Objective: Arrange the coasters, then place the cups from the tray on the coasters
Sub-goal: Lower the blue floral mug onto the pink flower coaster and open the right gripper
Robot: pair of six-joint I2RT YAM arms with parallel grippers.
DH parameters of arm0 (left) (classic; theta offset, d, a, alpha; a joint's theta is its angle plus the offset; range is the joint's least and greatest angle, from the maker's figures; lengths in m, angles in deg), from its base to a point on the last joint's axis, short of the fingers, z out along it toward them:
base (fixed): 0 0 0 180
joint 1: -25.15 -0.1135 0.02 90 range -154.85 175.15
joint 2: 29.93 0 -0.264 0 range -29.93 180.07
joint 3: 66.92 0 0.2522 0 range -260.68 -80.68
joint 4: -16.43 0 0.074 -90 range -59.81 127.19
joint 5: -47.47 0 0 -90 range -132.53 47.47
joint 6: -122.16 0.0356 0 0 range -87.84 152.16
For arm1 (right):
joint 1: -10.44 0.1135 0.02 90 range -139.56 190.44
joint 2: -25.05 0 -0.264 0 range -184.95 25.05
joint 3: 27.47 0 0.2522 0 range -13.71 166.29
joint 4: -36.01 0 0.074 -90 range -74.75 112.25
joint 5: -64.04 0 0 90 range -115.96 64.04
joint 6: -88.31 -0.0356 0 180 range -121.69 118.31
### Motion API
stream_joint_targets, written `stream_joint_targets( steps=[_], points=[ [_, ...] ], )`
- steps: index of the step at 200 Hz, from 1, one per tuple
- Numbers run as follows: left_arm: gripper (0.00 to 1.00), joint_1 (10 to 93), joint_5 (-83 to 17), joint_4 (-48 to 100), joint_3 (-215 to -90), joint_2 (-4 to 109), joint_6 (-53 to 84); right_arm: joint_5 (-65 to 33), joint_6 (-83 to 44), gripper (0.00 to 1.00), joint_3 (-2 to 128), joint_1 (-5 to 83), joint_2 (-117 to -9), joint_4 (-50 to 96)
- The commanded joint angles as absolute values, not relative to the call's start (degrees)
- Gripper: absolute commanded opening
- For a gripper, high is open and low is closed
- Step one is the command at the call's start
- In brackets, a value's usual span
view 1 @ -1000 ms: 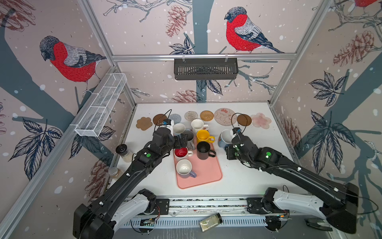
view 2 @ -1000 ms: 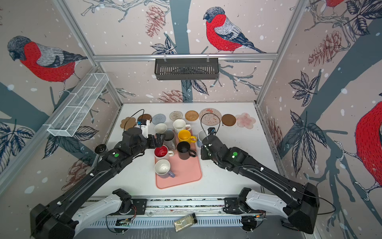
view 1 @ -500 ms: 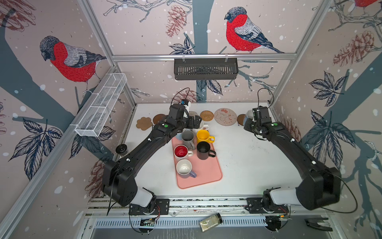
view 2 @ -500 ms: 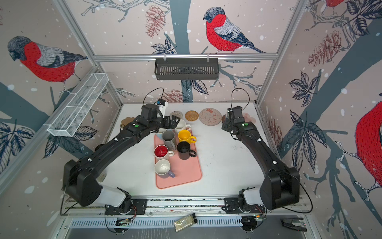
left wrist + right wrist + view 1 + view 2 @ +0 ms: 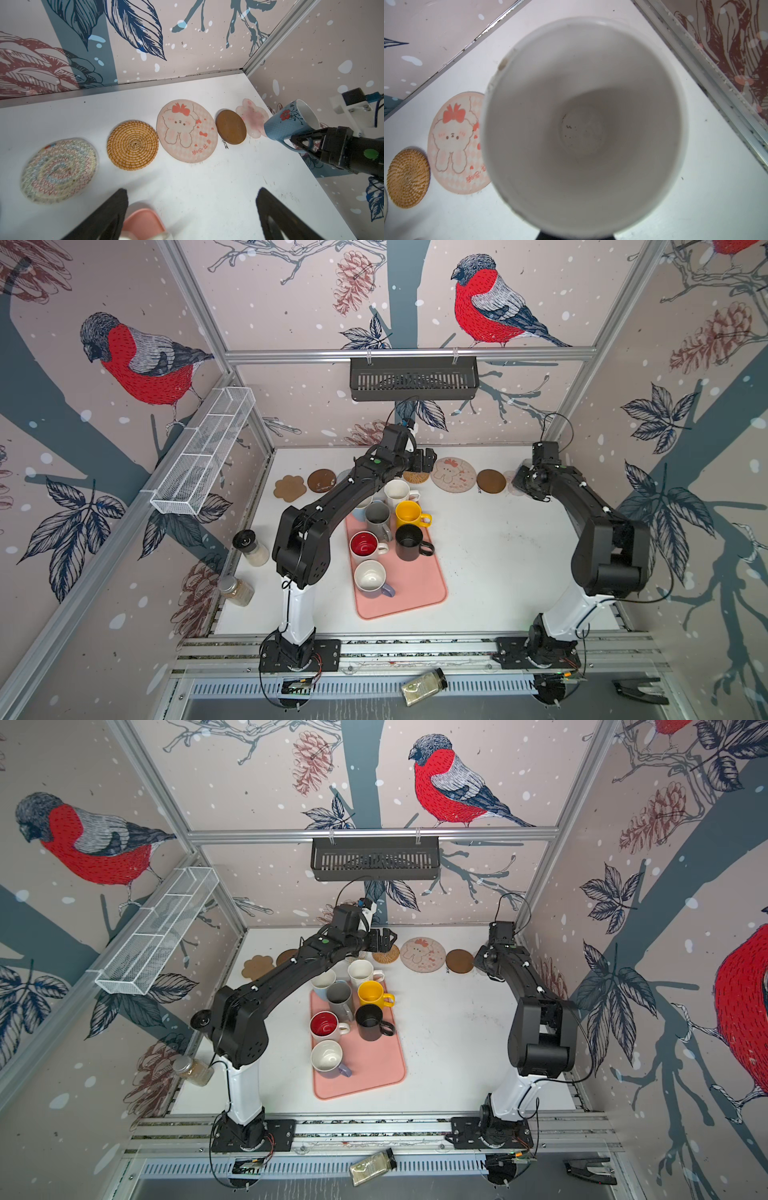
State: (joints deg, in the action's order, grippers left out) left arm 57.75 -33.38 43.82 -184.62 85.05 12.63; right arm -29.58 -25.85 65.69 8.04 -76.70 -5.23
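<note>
My right gripper (image 5: 525,483) is shut on the handle of the blue cup (image 5: 291,122), which hangs tilted over the pink flower coaster (image 5: 252,116) at the back right. The cup's white inside (image 5: 583,116) fills the right wrist view. My left gripper (image 5: 191,207) is open and empty above the table, close to the rattan coaster (image 5: 133,145). The back row also holds the cream woven (image 5: 59,168), pink cartoon (image 5: 187,131), dark brown (image 5: 230,126) and paw (image 5: 289,488) coasters. The tray (image 5: 419,589) carries the yellow (image 5: 409,514), black (image 5: 409,541), grey (image 5: 377,516) and other cups.
Two spice jars (image 5: 251,547) stand at the table's left edge, and another (image 5: 424,686) lies on the front rail. A black basket (image 5: 413,379) hangs on the back wall, a white wire basket (image 5: 203,452) on the left wall. The right wall runs close beside my right gripper.
Both arms have swung from beside the tray to the back row. The right one carried the blue cup to the back right corner; the left one, still open, moved right along the coasters.
</note>
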Motion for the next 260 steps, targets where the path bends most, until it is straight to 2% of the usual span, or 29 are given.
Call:
stream_joint_targets(
  steps=[1,84,185,195,210,219,260],
  points=[
    [0.97,58.1,-32.9,43.6,-186.2,86.6,13.7,-30.3,-23.5,0.02,68.4,7.0,-79.1,-1.3],
    [0.97,58.1,-32.0,38.8,-183.1,87.9,11.8,-31.7,-17.2,0.03,77.7,6.2,-90.0,-0.4],
    [0.97,58.2,-32.2,38.3,-182.9,89.3,11.3,-33.4,-14.2,0.05,78.1,6.0,-93.7,0.8],
    [0.97,58.2,-32.2,38.4,-182.8,89.3,11.2,-33.3,-14.3,0.1,78.0,6.0,-93.8,0.7],
    [0.97,58.2,-33.1,38.9,-182.8,89.2,11.3,-32.8,-14.3,0.32,77.3,6.2,-93.6,1.1],
    [0.97,58.1,-33.7,39.1,-182.7,89.0,11.2,-32.5,-14.5,0.4,76.8,6.2,-93.4,1.2],
    [0.97,58.2,-34.2,39.3,-182.3,87.9,10.9,-32.0,-15.4,0.62,75.2,6.3,-91.4,1.8]
  ],
)
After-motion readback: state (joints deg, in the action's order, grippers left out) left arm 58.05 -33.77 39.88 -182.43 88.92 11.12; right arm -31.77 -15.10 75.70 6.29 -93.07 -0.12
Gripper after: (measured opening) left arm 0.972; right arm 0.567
